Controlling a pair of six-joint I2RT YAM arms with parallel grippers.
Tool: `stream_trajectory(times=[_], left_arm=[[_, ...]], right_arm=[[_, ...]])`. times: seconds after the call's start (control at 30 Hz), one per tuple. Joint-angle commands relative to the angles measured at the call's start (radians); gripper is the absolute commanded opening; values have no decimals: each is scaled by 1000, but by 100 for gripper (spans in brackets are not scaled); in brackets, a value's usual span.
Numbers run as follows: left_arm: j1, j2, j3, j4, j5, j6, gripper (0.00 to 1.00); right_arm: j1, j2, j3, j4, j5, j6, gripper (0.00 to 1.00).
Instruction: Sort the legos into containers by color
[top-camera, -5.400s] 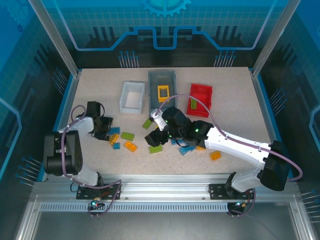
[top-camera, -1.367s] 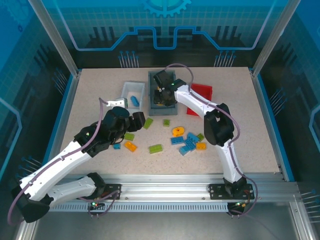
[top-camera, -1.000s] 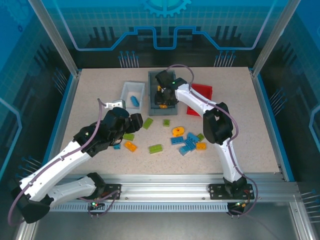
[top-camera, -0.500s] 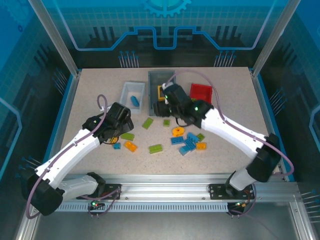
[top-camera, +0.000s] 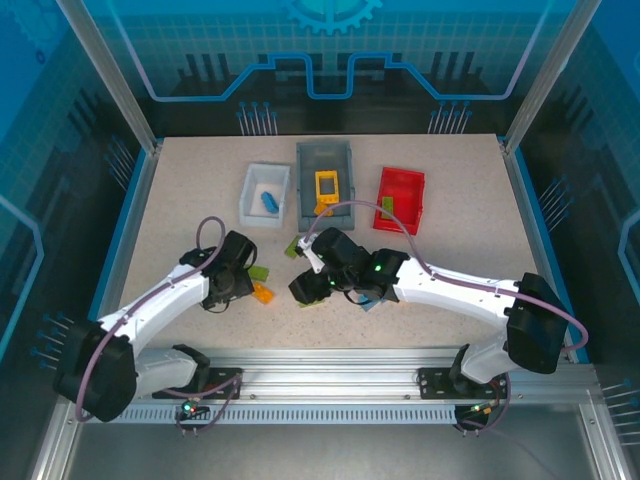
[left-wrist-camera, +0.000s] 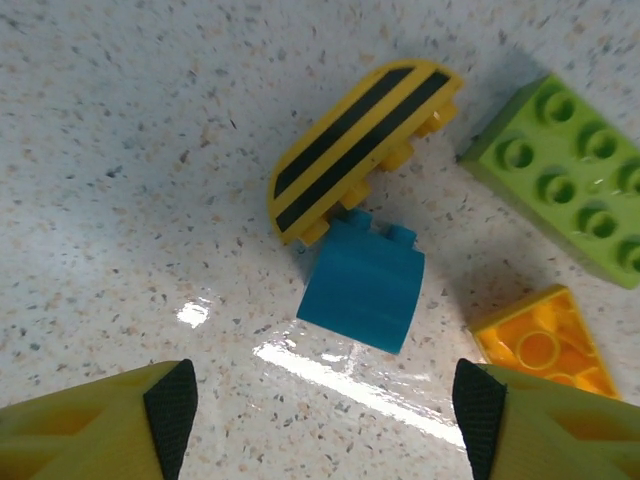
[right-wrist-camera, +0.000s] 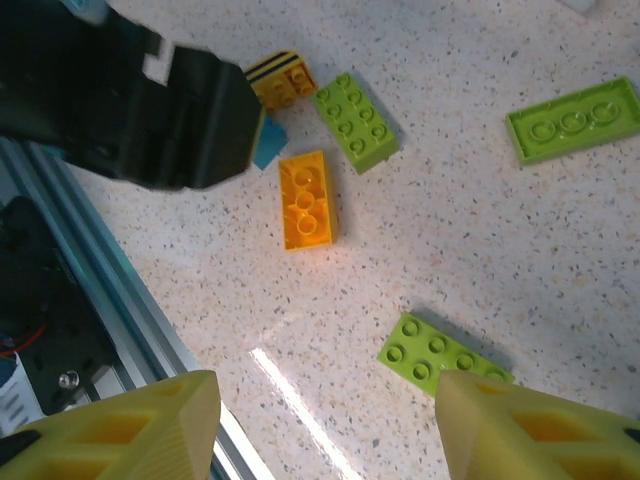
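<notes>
My left gripper (left-wrist-camera: 322, 405): jaws wide apart, nothing betw. them, blue brick (left-wrist-camera: 362, 285) at frame centre, just under a striped yellow piece (left-wrist-camera: 360, 140). My right gripper (right-wrist-camera: 325, 410): jaws apart too, empty; green brick (right-wrist-camera: 440, 355) lower right of centre, orange brick (right-wrist-camera: 306, 198) upper centre. Top view: white bin (top-camera: 246, 195), grey bin (top-camera: 303, 180), red bin (top-camera: 405, 190) in a row, upper centre.

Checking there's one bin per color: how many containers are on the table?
3: white bin at left, dark grey bin in the middle, red bin at right, side by side; no other seems hidden.
</notes>
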Motion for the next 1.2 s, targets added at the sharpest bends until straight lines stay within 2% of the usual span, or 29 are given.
stream_trajectory(times=[0.0,0.73,1.17], left_arm=[[10,38,-42,86,27,47,70],[53,200,-7,194,41,58,46],[41,151,-15,187,73,35,35]], right_arm=[[4,12,-2,41,-18,22,60],[6,5,3,40,-19,42,59],[6,23,11,49,-22,47,58]])
